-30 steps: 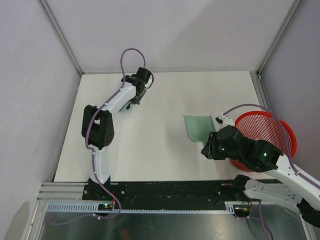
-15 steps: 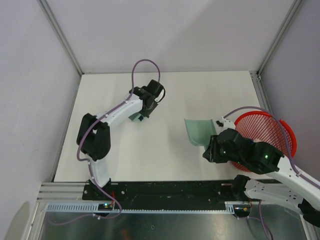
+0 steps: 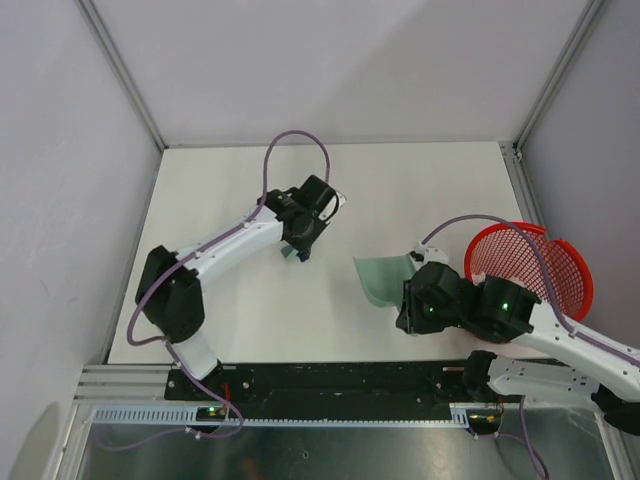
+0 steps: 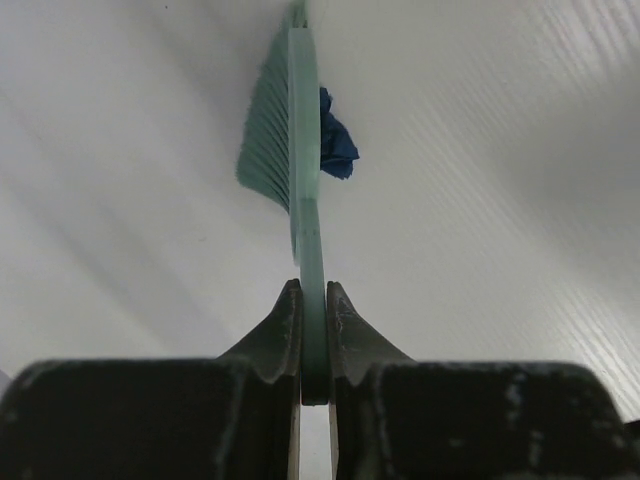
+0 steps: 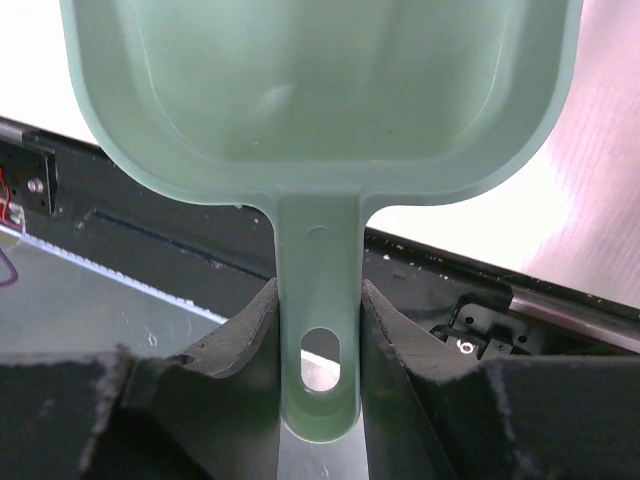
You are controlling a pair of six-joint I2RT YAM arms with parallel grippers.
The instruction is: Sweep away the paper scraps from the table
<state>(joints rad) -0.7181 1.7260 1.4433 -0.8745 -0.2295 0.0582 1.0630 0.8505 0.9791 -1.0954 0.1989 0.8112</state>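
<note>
My left gripper (image 4: 312, 290) is shut on the thin handle of the pale green brush (image 4: 285, 140), near the middle of the table (image 3: 420, 180). In the top view the gripper (image 3: 300, 245) hides most of the brush (image 3: 289, 253). A dark blue paper scrap (image 4: 336, 145) lies against the brush head's right side; a bit of it shows in the top view. My right gripper (image 5: 318, 300) is shut on the handle of the pale green dustpan (image 5: 320, 90). The dustpan (image 3: 378, 277) sits right of centre, its mouth turned left toward the brush.
A red mesh basket (image 3: 540, 265) stands at the table's right edge behind my right arm. Metal frame posts rise at the back corners. The black base rail (image 3: 340, 380) runs along the near edge.
My left gripper has swept the brush from the back left toward the table's middle and nearer. My right gripper has shifted the dustpan a little left and nearer.
</note>
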